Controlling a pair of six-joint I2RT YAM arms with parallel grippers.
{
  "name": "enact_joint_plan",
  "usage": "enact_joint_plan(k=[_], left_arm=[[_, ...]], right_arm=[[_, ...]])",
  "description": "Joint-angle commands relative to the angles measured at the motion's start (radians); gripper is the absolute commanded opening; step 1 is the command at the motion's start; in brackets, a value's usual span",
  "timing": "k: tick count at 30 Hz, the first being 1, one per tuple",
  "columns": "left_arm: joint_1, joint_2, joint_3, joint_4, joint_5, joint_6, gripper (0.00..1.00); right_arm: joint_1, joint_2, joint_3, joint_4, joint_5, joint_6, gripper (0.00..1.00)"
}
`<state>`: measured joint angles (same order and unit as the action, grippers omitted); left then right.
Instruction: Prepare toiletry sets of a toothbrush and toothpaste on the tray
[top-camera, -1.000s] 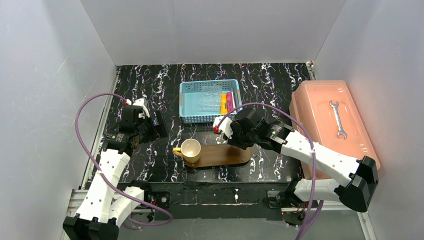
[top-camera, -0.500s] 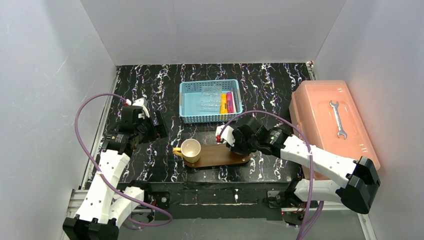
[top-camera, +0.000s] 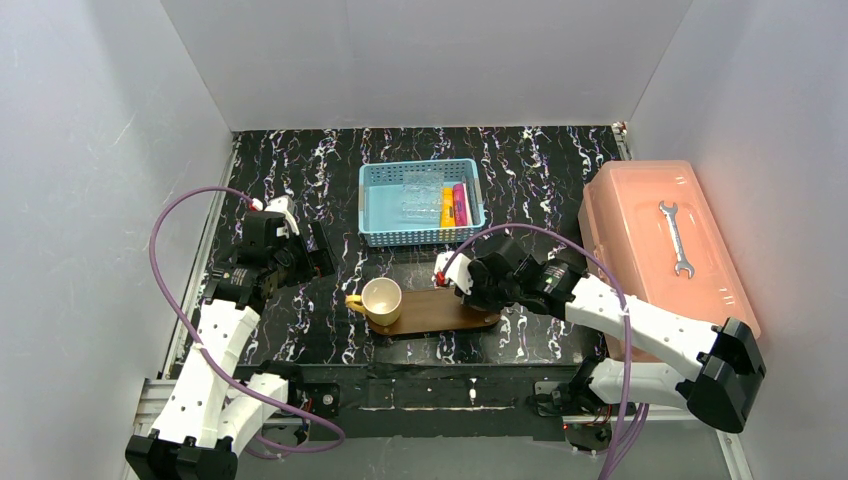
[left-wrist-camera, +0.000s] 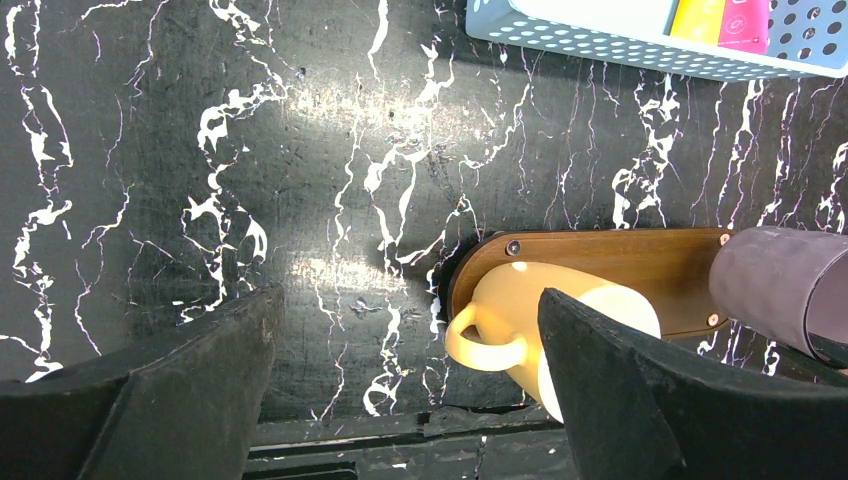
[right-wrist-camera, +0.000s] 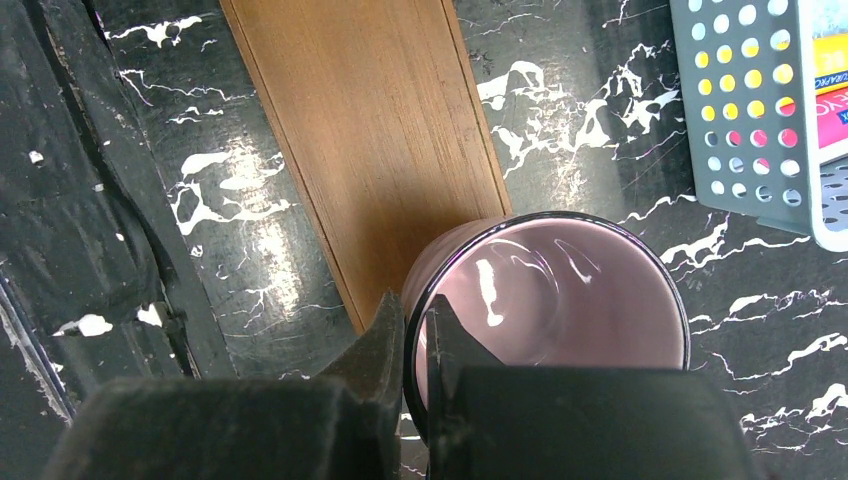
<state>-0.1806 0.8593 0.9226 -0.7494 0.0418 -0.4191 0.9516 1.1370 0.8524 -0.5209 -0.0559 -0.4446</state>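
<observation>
The dark-brown tray (top-camera: 440, 313) lies near the front, with a yellow cup (top-camera: 381, 300) on its left end. My right gripper (right-wrist-camera: 413, 312) is shut on the rim of a purple cup (right-wrist-camera: 560, 300) and holds it over the tray's (right-wrist-camera: 370, 130) right end. The cup also shows in the left wrist view (left-wrist-camera: 790, 285). The yellow toothpaste (top-camera: 446, 205) and the pink toothpaste (top-camera: 459, 203) lie in the blue basket (top-camera: 375, 205), beside pale toothbrushes (top-camera: 420, 200). My left gripper (left-wrist-camera: 400, 380) is open and empty, left of the tray (left-wrist-camera: 620, 258).
A salmon-pink box (top-camera: 640, 260) with a wrench (top-camera: 677, 237) on its lid stands at the right. White walls close in the left, back and right sides. The basket (right-wrist-camera: 760, 100) sits just behind the tray.
My right gripper has moved down a little with the purple cup, over the tray's right end. The left arm has not moved.
</observation>
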Motion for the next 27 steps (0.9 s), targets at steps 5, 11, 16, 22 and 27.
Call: enact_joint_plan(k=[5, 11, 16, 22, 27], left_arm=[[-0.002, -0.006, -0.002, -0.021, 0.009, 0.006, 0.98], [-0.002, -0.007, -0.003, -0.021, 0.009, 0.006, 0.98], [-0.001, -0.009, -0.002, -0.021, 0.009, 0.006, 0.98], [-0.002, -0.011, -0.003, -0.021, 0.009, 0.006, 0.98], [-0.002, -0.011, -0.004, -0.021, 0.01, 0.006, 0.98]], right_arm=[[0.004, -0.033, -0.001, 0.041, -0.016, 0.012, 0.01], [0.004, -0.031, -0.008, 0.021, -0.043, 0.022, 0.01], [0.004, -0.028, -0.015, 0.015, -0.051, 0.03, 0.01], [0.004, -0.034, -0.027, 0.013, -0.037, 0.042, 0.01], [0.004, -0.05, -0.039, 0.026, -0.027, 0.054, 0.09]])
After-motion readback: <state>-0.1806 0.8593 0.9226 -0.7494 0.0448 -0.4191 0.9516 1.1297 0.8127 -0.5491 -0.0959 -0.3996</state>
